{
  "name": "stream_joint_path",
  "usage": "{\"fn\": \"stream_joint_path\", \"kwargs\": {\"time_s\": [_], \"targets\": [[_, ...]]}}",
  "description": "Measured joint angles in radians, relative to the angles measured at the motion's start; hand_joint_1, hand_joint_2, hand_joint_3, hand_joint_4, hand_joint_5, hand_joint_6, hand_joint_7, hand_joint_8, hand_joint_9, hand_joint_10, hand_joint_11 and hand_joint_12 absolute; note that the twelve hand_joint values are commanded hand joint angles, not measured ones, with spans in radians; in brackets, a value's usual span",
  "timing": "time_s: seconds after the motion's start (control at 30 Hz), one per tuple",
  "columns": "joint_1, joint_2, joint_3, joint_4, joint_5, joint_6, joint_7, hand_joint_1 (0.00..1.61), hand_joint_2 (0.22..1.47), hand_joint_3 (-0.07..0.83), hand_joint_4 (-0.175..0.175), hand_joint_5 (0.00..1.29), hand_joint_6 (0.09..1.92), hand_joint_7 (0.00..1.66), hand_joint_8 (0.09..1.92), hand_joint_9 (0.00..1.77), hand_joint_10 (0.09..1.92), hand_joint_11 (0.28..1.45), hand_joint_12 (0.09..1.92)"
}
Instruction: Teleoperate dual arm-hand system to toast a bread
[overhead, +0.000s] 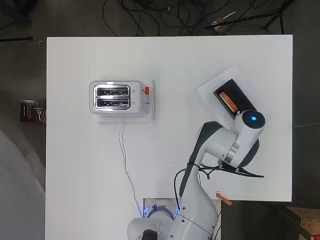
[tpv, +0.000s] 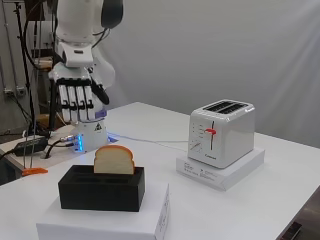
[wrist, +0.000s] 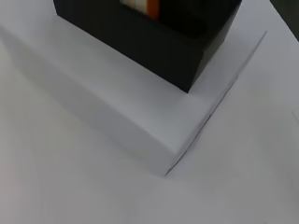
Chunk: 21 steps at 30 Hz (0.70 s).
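At upper left of the side view, hand (tpv: 79, 100) hanging with fingers straight, holding nothing. Below it, lower left, bread slice (tpv: 114, 160) upright in black holder (tpv: 101, 190) on white box (tpv: 105, 222). Right of centre, toaster (tpv: 221, 132), well apart.
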Motion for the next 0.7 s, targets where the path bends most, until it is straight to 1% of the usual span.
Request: {"fn": "stream_joint_path", "kwargs": {"time_s": [0.07, 0.2, 0.3, 0.4, 0.53, 0.6, 0.7], "targets": [[-0.005, 0.039, -0.002, 0.033, 0.009, 0.033, -0.019, 0.19, 1.10, -0.005, -0.025, 0.38, 0.09, 0.42, 0.09, 0.51, 0.09, 0.43, 0.09], [-0.027, 0.166, 0.010, 0.162, 0.044, 0.015, -0.073, 0.21, 1.08, -0.010, -0.035, 0.39, 0.09, 0.42, 0.09, 0.51, 0.09, 0.43, 0.09], [-0.050, 0.278, 0.025, 0.274, 0.081, -0.012, -0.134, 0.28, 1.05, -0.018, -0.053, 0.37, 0.09, 0.43, 0.09, 0.51, 0.09, 0.42, 0.09], [-0.060, 0.357, 0.038, 0.344, 0.133, -0.016, -0.195, 0.38, 1.02, -0.018, -0.069, 0.35, 0.09, 0.44, 0.09, 0.51, 0.09, 0.41, 0.09], [-0.062, 0.358, 0.060, 0.296, 0.140, 0.001, -0.252, 0.42, 1.01, -0.014, -0.077, 0.35, 0.09, 0.47, 0.09, 0.52, 0.09, 0.40, 0.09], [-0.063, 0.353, 0.073, 0.244, 0.137, 0.016, -0.273, 0.42, 1.01, -0.013, -0.072, 0.36, 0.09, 0.48, 0.09, 0.54, 0.09, 0.40, 0.09], [-0.067, 0.356, 0.078, 0.204, 0.143, 0.040, -0.299, 0.41, 1.01, -0.006, -0.065, 0.36, 0.09, 0.49, 0.09, 0.55, 0.09, 0.41, 0.09]]}}
